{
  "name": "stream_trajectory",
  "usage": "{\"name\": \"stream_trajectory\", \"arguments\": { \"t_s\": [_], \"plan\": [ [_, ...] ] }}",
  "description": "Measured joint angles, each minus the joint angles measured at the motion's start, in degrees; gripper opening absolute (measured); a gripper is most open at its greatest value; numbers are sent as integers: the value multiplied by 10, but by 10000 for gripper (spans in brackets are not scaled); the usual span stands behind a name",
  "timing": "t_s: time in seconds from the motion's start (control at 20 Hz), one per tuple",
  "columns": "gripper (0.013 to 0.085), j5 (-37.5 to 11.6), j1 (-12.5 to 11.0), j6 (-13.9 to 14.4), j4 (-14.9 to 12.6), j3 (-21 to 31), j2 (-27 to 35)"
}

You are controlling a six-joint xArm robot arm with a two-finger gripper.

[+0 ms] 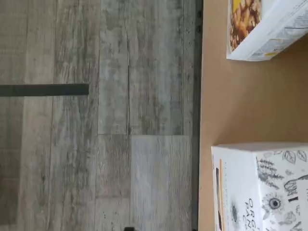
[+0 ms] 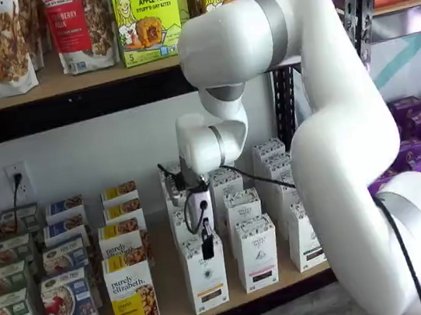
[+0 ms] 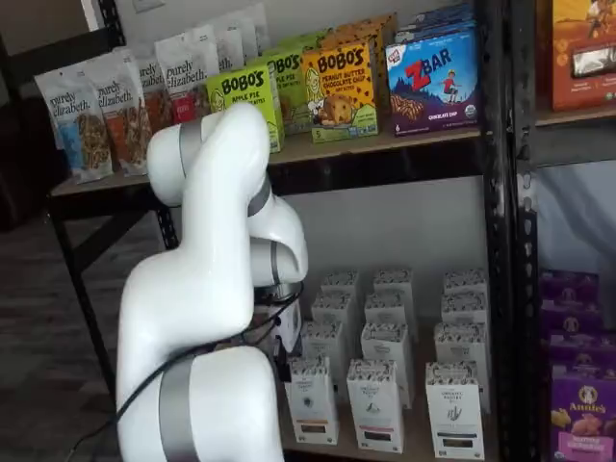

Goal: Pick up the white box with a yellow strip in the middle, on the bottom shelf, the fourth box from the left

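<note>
The white box (image 2: 206, 277) stands at the front of the bottom shelf (image 2: 172, 300), with like white cartons behind and to its right. My gripper (image 2: 207, 246) hangs just above its top; the black fingers show side-on with a cable beside them, and no gap or grip can be made out. In the wrist view the box's patterned top (image 1: 269, 192) shows, with a yellow strip down its front face, on the plywood shelf (image 1: 240, 106). In a shelf view the box (image 3: 311, 402) stands beside the arm, and the gripper's white body (image 3: 286, 327) and black fingers show.
A wider "purely elizabeth" box (image 2: 132, 294) stands left of the white box and also shows in the wrist view (image 1: 262, 29). White cartons with black strips (image 2: 257, 254) stand to the right. The shelf's black front rail (image 1: 196, 96) borders the grey wood floor (image 1: 96, 120).
</note>
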Motion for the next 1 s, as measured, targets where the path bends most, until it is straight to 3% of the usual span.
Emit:
{"name": "stream_trajectory", "arguments": {
  "t_s": [0.25,0.6,1.0],
  "plan": [
    [850,37,-12,-16,6,-14,1],
    [850,6,-19,-40,25,-20,12],
    [850,7,-20,-43,28,-78,62]
  ]
}}
